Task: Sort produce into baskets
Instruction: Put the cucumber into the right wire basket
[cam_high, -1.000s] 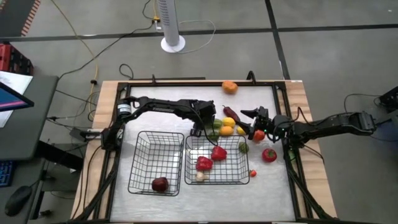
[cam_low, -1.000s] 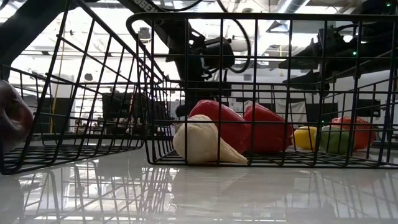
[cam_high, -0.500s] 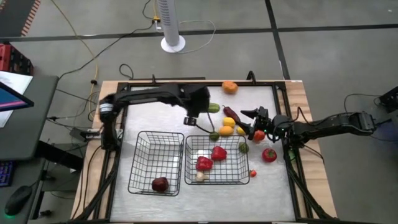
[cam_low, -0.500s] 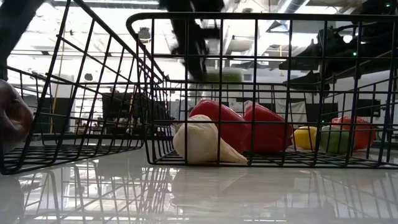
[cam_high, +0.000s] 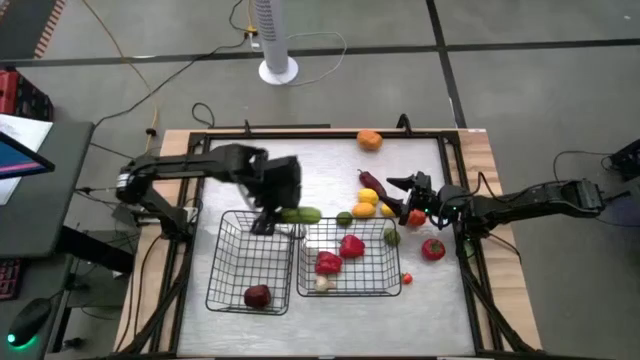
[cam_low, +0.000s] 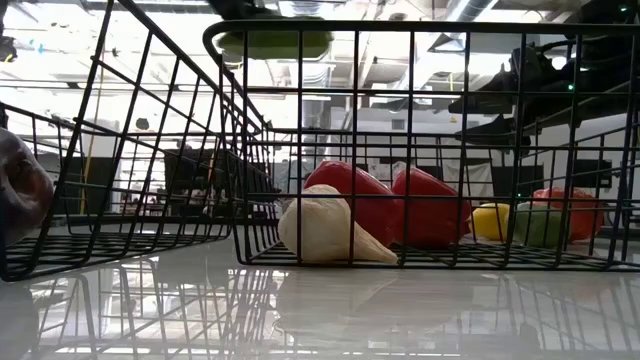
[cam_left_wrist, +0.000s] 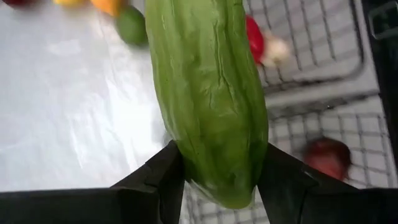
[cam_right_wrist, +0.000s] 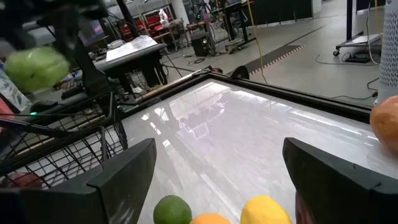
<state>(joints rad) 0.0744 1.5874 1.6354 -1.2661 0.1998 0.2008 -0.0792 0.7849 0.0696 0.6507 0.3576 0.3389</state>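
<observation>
White table, two wire baskets side by side, loose produce at far/right side

Two dark jointed arms

Black links and rounded joints are seen; each pincer is formed by two matte black, angular fingers.

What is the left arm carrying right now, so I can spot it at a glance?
Start at the two wire baskets: left basket, right basket. Above their far ends hangs the left gripper, jaws shut on a cucumber. It is the only long green piece, and the only produce off the table.
</observation>
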